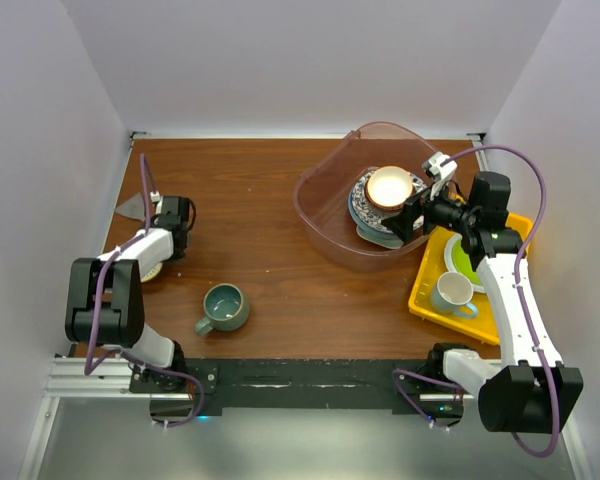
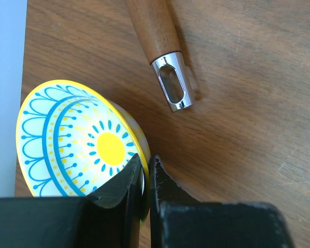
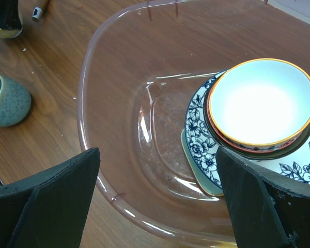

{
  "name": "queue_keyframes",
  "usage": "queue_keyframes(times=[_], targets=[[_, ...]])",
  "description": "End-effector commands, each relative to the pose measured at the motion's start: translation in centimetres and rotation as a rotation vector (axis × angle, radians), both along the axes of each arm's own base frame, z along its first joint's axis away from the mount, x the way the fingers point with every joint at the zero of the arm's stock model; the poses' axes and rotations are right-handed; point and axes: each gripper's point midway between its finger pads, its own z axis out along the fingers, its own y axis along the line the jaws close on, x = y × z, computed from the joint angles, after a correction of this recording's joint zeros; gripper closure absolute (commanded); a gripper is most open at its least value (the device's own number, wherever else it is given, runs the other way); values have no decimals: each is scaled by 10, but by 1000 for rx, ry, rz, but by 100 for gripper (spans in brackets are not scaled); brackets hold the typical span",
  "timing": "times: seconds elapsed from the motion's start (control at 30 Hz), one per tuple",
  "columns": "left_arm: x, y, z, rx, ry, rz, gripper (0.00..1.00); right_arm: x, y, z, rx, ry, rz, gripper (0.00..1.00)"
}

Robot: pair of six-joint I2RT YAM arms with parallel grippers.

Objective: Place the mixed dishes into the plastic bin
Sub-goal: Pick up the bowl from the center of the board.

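My left gripper [image 2: 146, 170] is shut on the rim of the yellow-teal patterned bowl [image 2: 77, 139], one finger inside and one outside. From above, this bowl [image 1: 152, 271] peeks out under the left arm at the table's left side. The grey-teal mug [image 1: 223, 308] stands alone on the wood. My right gripper [image 3: 157, 155] hangs open over the plastic bin [image 3: 93, 77], holding nothing. In the bin a red bowl [image 3: 261, 101] with a white inside sits on blue-patterned plates [image 3: 199, 139] and a mint dish [image 3: 196, 170].
A wooden-handled utensil [image 2: 157, 31] with a metal end lies just beyond the bowl. A yellow tray [image 1: 425, 295] at the right holds a lime-green plate [image 1: 463, 262] and a white mug [image 1: 452, 292]. White walls close in the table.
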Motion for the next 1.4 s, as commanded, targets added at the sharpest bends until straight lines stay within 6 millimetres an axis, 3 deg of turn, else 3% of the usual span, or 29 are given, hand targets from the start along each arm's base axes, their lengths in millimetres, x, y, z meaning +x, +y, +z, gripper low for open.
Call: queue_keyframes(times=[0.0, 0.17, 0.47, 0.63, 0.8, 1.0, 1.37], targets=[[17, 2, 28, 1, -109, 5, 100, 0, 2, 18, 6, -53, 21, 2], [18, -2, 47, -3, -176, -15, 100, 1, 2, 17, 5, -52, 20, 2], [20, -30, 81, 5, -297, -131, 100, 2, 2, 16, 4, -52, 21, 2], [24, -65, 94, -43, -354, -300, 100, 2, 2, 14, 5, -48, 25, 2], [22, -88, 112, -88, -437, -420, 100, 2, 3, 12, 7, -45, 28, 2], [22, -133, 123, -200, -494, -613, 100, 2, 3, 10, 8, -43, 32, 2], [9, -193, 143, -319, -577, -897, 100, 4, 4, 6, 8, -34, 40, 2]])
